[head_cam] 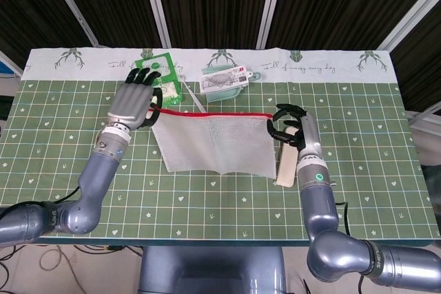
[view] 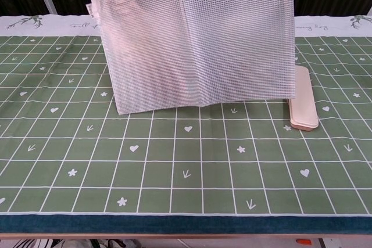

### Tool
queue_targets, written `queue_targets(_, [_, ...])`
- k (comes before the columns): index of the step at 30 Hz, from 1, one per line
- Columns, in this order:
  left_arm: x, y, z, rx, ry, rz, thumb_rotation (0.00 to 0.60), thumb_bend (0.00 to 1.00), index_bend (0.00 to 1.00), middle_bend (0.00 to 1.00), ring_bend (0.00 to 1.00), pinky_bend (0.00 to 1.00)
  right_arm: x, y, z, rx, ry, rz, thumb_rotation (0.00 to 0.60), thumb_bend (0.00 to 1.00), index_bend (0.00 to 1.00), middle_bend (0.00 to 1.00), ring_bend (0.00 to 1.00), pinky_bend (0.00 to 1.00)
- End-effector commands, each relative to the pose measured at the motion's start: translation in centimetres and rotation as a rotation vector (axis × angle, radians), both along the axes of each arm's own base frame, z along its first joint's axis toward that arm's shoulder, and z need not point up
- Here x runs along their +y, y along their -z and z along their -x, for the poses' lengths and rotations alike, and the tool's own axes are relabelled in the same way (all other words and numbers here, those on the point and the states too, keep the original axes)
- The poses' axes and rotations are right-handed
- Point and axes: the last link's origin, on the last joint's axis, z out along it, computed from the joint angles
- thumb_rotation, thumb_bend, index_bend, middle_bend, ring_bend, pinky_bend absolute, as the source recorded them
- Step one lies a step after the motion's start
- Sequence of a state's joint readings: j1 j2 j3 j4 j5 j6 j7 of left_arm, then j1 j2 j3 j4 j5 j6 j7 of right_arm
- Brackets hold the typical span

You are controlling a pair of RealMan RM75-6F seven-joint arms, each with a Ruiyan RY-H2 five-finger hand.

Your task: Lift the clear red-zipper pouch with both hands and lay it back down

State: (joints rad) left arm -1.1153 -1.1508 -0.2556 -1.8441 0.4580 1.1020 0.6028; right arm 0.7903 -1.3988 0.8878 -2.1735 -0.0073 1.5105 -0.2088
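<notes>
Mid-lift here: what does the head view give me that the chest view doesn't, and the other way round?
Only the head view shows the left hand and right hand holding the pouch at its two top corners along the red zipper, plus the green packet and the pale green container behind.

Only the chest view shows the pouch's bottom edge hanging clear of the table.

Both show the pouch and the beige case at its right side.

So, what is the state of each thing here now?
pouch: lifted, hanging flat, red zipper on top, closed as far as shows
left hand: holds pouch's left top corner
right hand: holds pouch's right top corner
beige case: lying closed on table
green packet: lying flat
</notes>
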Motion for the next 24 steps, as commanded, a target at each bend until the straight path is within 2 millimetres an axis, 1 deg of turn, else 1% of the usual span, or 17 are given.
queue_targets(1, [-0.2, -0.8, 1.0, 0.0, -0.009, -0.002, 0.6, 0.44, 0.65, 0.13, 0.0, 0.0, -0.3, -0.1, 0.3, 0.016, 0.0, 0.005, 0.6, 0.53, 0.66, 0.26, 0.03, 0.23])
queue_targets(9, [-0.3, -2.5, 2.9, 0.0, -0.035, -0.022, 0.6, 0.44, 0.65, 0.13, 0.0, 0.0, -1.2, -0.2, 0.9, 0.034, 0.016, 0.014, 0.6, 0.53, 0.66, 0.26, 0.03, 0.23])
queue_targets(15, [-0.4, -2.9, 3.9, -0.001, -0.053, -0.025, 0.6, 0.44, 0.65, 0.13, 0.0, 0.0, -1.6, -0.2, 1.2, 0.048, 0.026, 0.017, 0.6, 0.53, 0.66, 0.26, 0.03, 0.23])
queue_targets(24, [-0.5, -3.4, 5.1, -0.003, -0.079, -0.033, 0.6, 0.44, 0.65, 0.13, 0.0, 0.0, -1.7, -0.5, 2.1, 0.059, 0.043, 0.026, 0.6, 0.53, 0.66, 0.26, 0.03, 0.23])
